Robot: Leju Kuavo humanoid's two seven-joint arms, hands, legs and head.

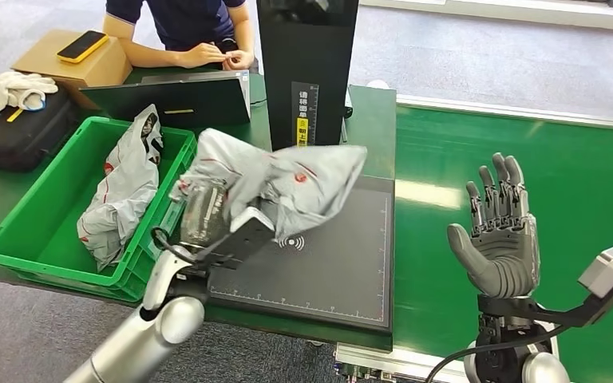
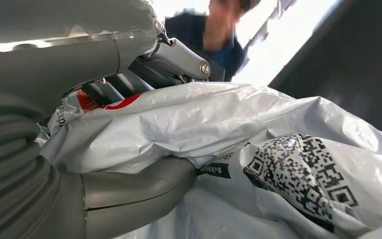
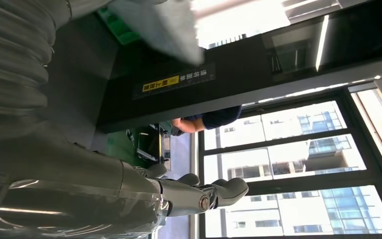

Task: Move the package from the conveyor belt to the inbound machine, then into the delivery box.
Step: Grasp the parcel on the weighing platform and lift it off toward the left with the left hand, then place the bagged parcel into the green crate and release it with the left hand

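Green conveyor belt (image 1: 527, 159) beside scanner pad (image 1: 327, 263): left hand (image 1: 207, 219) grips grey package (image 1: 287, 183) above it, right hand (image 1: 499, 239) spread empty.

The head view looked forward and down from high on the robot, taking in the crate (image 1: 16, 231), the scan pad (image 1: 327, 263) and the belt (image 1: 527, 159). The left wrist camera sat close behind the left hand (image 2: 129, 184), pressed up against the package (image 2: 278, 149) and tilted upward toward a person (image 2: 214, 30). The right wrist camera, turned on its side, faced up past the right hand (image 3: 199, 191) to the black tower (image 3: 179, 82) and windows (image 3: 288, 164); all three views shared the person.
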